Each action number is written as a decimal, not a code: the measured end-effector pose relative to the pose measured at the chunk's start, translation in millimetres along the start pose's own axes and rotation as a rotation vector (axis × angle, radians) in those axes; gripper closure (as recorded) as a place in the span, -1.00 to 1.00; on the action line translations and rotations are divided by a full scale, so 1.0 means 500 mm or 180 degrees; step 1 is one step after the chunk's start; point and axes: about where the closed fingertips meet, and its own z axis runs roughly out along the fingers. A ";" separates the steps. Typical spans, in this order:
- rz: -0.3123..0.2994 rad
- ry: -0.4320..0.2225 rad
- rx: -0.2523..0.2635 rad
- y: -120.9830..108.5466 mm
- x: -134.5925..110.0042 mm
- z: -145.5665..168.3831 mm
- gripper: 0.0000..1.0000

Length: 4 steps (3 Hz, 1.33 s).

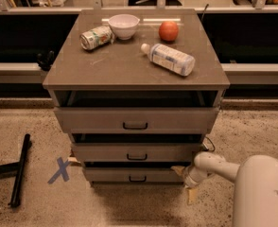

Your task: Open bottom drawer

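Hovering spread, the fingers sit beside the bottom drawer

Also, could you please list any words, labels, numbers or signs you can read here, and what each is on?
"X": blue tape mark on the floor, left of the cabinet.
Bottle label: too blurred to read.
Can label: too blurred to read.
Bottom drawer, and the hand at its right end: no text.
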 end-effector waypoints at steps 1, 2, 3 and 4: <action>0.0130 0.0032 0.0296 -0.033 0.016 0.029 -1.00; 0.0280 0.0093 0.0389 -0.048 0.028 0.051 -1.00; 0.0415 0.0075 0.0455 -0.063 0.033 0.081 -1.00; 0.0480 0.0053 0.0465 -0.070 0.036 0.100 -1.00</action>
